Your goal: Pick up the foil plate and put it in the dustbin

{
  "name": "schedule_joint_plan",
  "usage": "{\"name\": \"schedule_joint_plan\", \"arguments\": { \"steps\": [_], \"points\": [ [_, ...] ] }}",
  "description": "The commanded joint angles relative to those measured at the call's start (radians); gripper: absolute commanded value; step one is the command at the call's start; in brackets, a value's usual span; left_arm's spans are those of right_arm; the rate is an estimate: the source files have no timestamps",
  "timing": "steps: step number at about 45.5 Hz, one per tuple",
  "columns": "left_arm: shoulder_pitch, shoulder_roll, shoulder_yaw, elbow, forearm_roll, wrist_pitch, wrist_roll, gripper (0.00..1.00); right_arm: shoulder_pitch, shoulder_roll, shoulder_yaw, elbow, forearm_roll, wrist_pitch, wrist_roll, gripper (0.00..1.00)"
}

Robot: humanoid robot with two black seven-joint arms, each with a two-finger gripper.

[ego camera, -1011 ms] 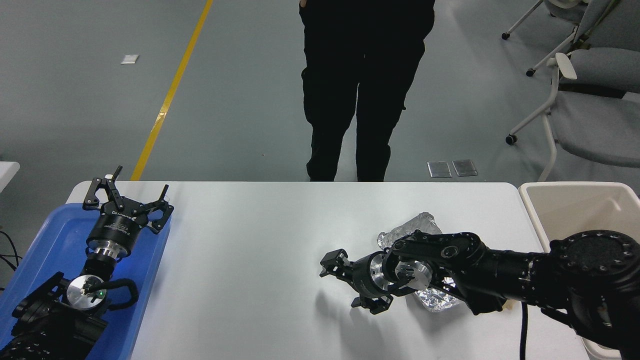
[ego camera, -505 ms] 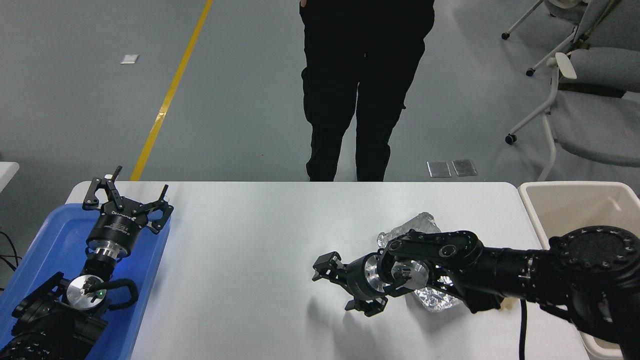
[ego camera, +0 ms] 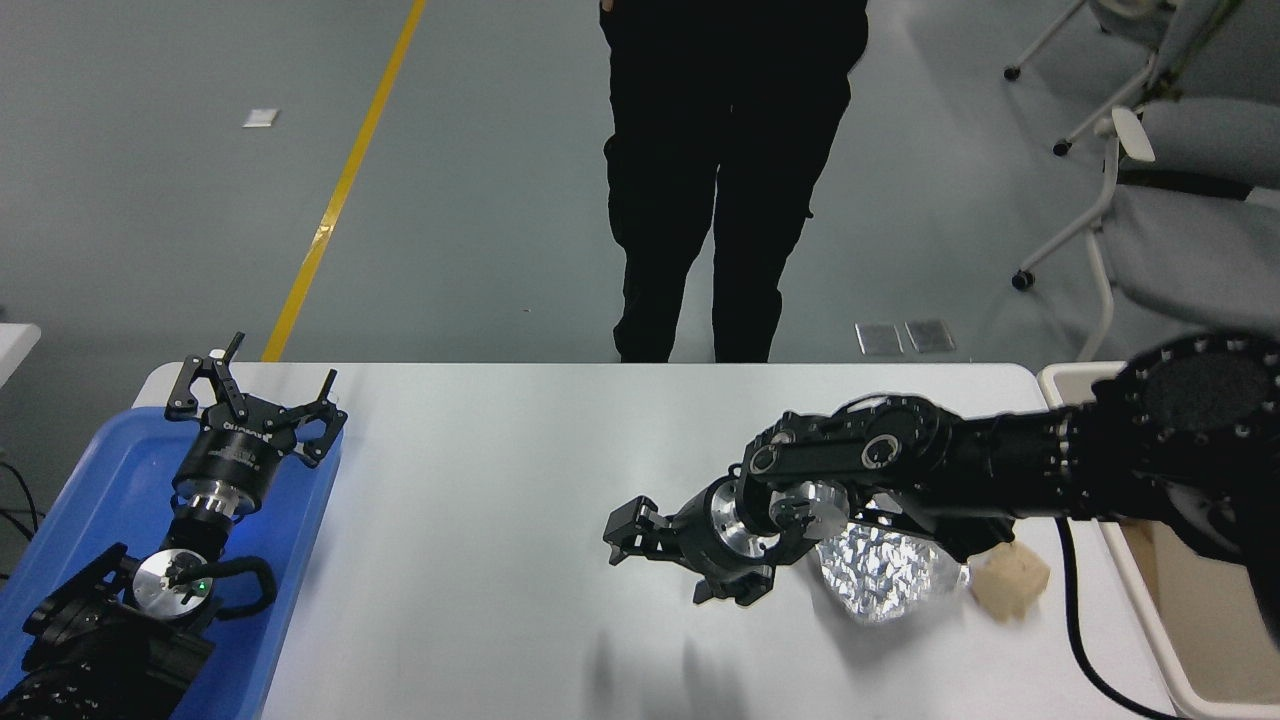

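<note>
silver foil plate [ego camera: 880, 575] lies on the table just right of the right gripper [ego camera: 655, 555], whose empty jaws gape pointing left, away from it; dustbin [ego camera: 1165, 640] farther right.

Grey floor [ego camera: 150, 220] with a yellow line [ego camera: 340, 185] running across it, grey wheeled office chairs [ego camera: 1170, 200] at right, and a person in black [ego camera: 730, 170] standing past the white table [ego camera: 480, 560].

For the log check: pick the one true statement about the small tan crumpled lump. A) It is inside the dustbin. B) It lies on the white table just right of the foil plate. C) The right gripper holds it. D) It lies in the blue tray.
B: the tan crumpled lump lies on the white table, just right of the foil plate.
</note>
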State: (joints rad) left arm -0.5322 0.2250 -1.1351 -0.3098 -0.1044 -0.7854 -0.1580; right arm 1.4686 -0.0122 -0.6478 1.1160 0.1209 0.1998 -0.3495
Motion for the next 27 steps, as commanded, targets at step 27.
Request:
{"name": "schedule_joint_plan", "arguments": {
  "steps": [27],
  "points": [
    [0.001, 0.000, 0.000, 0.000, 0.000, 0.000, 0.000, 0.99, 0.778, -0.150, -0.613, 0.318, 0.098, 0.306, 0.084, 1.00]
  ]
}}
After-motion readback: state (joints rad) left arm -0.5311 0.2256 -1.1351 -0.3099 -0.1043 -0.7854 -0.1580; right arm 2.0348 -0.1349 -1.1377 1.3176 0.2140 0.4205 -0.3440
